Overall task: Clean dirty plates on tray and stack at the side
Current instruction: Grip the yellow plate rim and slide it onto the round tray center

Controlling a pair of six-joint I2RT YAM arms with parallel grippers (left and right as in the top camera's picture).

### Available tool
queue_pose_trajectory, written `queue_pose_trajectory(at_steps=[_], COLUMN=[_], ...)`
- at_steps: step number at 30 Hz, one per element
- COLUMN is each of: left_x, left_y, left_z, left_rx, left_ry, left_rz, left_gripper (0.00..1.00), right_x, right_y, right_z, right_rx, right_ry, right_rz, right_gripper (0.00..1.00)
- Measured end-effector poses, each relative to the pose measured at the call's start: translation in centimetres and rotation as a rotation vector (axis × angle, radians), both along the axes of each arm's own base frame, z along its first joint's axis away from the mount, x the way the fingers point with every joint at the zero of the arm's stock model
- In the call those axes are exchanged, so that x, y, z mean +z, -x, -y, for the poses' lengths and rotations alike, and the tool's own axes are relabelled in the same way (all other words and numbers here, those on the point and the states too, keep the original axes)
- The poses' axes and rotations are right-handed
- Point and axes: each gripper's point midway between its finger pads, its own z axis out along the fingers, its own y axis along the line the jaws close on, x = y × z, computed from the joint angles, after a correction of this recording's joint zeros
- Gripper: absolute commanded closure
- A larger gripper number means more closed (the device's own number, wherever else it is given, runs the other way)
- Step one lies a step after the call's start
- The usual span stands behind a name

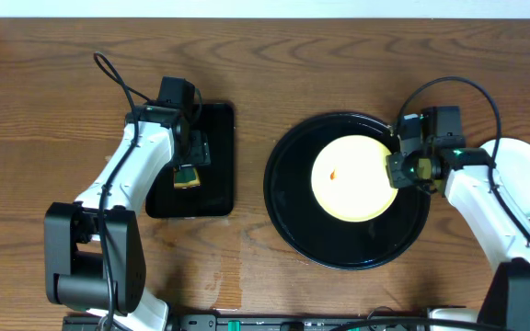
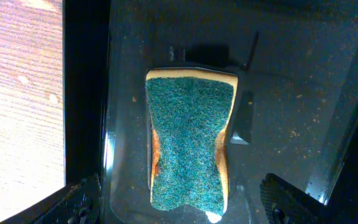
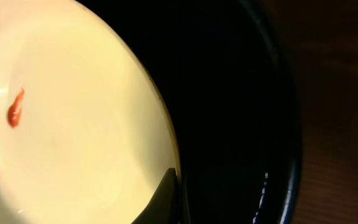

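A pale yellow plate [image 1: 352,179] with a small orange-red spot [image 1: 333,174] lies in the round black tray [image 1: 288,211]. My right gripper [image 1: 401,170] is at the plate's right rim. In the right wrist view one dark finger [image 3: 169,196] lies on top of the yellow plate's [image 3: 73,124] edge, and the other finger is hidden below. A pale mint plate [image 1: 527,175] lies on the bare wood at the far right, partly under my right arm. My left gripper [image 1: 188,170] is open over a green-topped sponge [image 2: 188,137], with its fingers [image 2: 185,199] wide apart on either side.
The sponge [image 1: 186,176] lies in a smaller rectangular black tray [image 1: 214,165] at the left; its wet floor shows in the left wrist view [image 2: 291,93]. Brown wood tabletop surrounds both trays. The round tray's rim shows in the right wrist view [image 3: 284,124].
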Motion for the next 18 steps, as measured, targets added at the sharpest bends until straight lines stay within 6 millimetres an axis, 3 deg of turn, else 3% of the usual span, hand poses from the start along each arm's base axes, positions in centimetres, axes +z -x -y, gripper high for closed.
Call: queue_pose_trajectory(at_steps=[7,11,15,18], left_x=[0.0,0.0,0.0,0.0], left_y=[0.0,0.0,0.0,0.0], left_z=[0.0,0.0,0.0,0.0], left_rx=[0.0,0.0,0.0,0.0], left_ry=[0.0,0.0,0.0,0.0], left_rz=[0.0,0.0,0.0,0.0], left_gripper=[0.17,0.17,0.17,0.17], right_x=[-1.6,-1.5,-1.2,-1.2], right_y=[1.6,1.2,0.3,0.5], right_z=[0.2,0.2,0.1,0.1], right_rx=[-0.1,-0.127,-0.133,-0.132], right_ry=[-0.02,-0.029,-0.035,-0.033], right_rz=[-0.108,-0.096,-0.057,-0.066], right_gripper=[0.99,0.97,0.76,0.65])
